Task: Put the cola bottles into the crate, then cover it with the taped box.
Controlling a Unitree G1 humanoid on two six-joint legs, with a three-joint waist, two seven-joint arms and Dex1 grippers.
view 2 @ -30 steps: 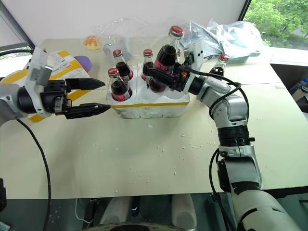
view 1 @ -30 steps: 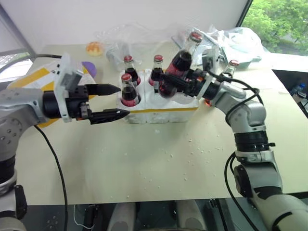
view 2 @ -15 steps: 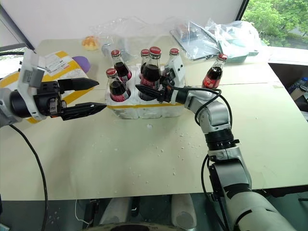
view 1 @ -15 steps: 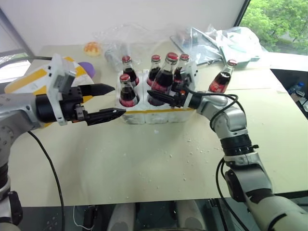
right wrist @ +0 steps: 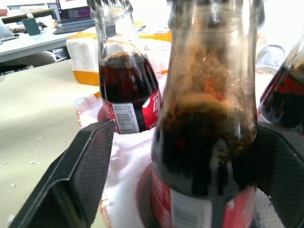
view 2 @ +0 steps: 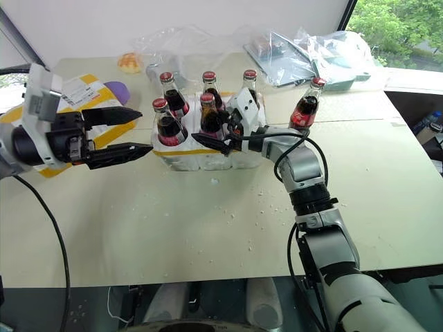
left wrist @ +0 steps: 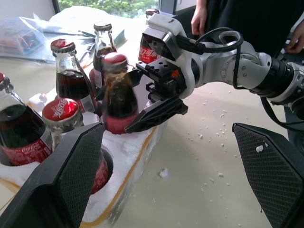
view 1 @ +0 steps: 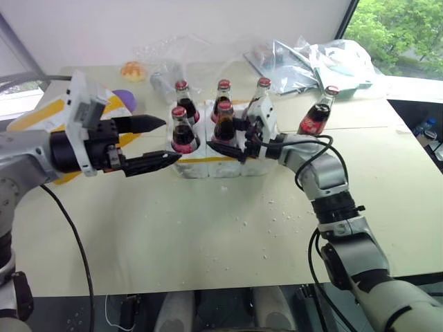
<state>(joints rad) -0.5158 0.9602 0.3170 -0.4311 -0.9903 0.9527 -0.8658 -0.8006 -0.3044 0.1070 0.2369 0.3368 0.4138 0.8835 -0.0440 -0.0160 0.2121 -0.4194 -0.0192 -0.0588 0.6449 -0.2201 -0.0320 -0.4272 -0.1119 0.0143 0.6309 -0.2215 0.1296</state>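
Head stereo pair: both eyes look forward and down over the table [view 1: 208, 242] from above, taking in both arms and the crate [view 1: 228, 162] at mid-distance. The right eye sits slightly to the side, so its scene is offset.

Left wrist camera: looks along the left gripper [left wrist: 171, 175] fingers, from about the height of the bottle tops, facing the crate's side and the right gripper [left wrist: 156, 102] beyond.

Right wrist camera: very close, level, facing a cola bottle [right wrist: 204, 142] between its own fingers.

Shared by all four views: the crate and its bottles.
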